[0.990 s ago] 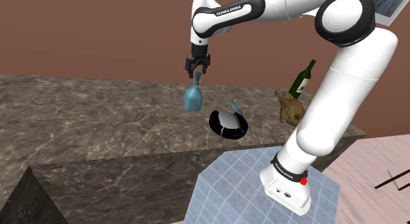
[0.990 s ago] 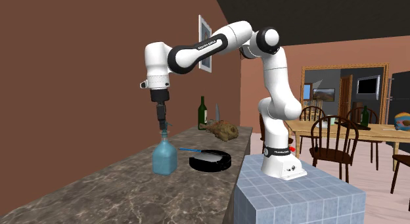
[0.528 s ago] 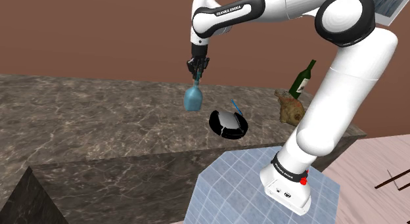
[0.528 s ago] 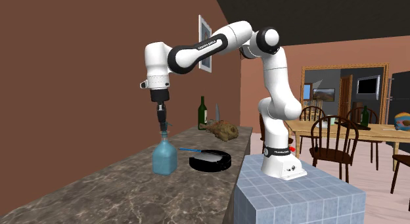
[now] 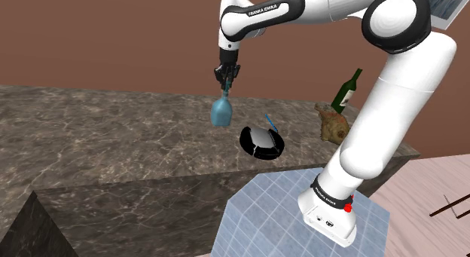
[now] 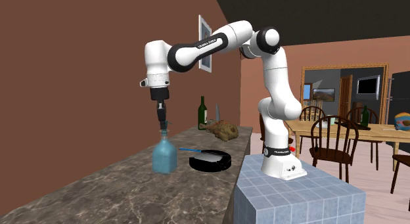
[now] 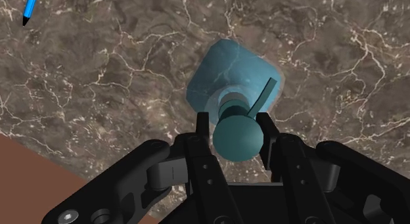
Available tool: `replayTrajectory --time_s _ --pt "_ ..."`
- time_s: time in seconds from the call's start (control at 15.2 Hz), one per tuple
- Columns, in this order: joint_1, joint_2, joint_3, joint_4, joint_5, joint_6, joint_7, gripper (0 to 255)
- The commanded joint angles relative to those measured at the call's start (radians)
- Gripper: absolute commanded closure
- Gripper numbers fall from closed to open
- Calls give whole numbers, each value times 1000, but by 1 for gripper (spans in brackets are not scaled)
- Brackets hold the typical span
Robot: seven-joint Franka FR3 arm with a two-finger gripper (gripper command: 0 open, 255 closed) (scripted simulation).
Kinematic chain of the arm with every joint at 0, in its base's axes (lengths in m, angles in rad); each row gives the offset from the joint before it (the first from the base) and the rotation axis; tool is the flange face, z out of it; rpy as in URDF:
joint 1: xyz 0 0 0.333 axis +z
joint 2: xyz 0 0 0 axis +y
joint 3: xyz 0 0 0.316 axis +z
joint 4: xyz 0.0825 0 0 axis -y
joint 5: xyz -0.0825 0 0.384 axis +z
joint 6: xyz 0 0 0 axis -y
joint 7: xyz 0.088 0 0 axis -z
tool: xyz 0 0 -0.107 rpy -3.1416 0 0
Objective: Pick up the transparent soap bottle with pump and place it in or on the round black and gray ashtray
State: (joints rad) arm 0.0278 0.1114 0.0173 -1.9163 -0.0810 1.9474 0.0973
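Right, the hand (image 7: 236, 132) is closed narrow on the pump head (image 7: 240, 142) of the soap bottle (image 7: 227, 71). The rounded teal knob is pinched between both fingers (image 7: 204, 131), with the nozzle left poking out past one of them. The bottle is seen upright directly under the hand. Whether its base is on the tabletop (image 5: 113, 142) or just off it can't be told.

The ashtray (image 5: 263, 141) is placed near the bottle, at its 4 o'clock in the shoulder view and its 3 o'clock in the second exterior view. A blue pen (image 5: 271, 124) is laid just beside the ashtray at 1 o'clock.

Risks, as judged:
- Slip or swing could be caused by a fast carry, since only a small round knob is gripped.
- The pump could be pulled in its collar by the body's weight.
- A tilted bottle could be toppled off the ashtray rim on release.
- The pen could be clipped if the approach is run low.
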Motion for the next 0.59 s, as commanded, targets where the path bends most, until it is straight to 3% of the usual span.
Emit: replayTrajectory --time_s 0.0,0.53 --pt "0 -8 0 14 1 -21 -2 255" --pt "0 -30 1 94 4 -124 -10 255"
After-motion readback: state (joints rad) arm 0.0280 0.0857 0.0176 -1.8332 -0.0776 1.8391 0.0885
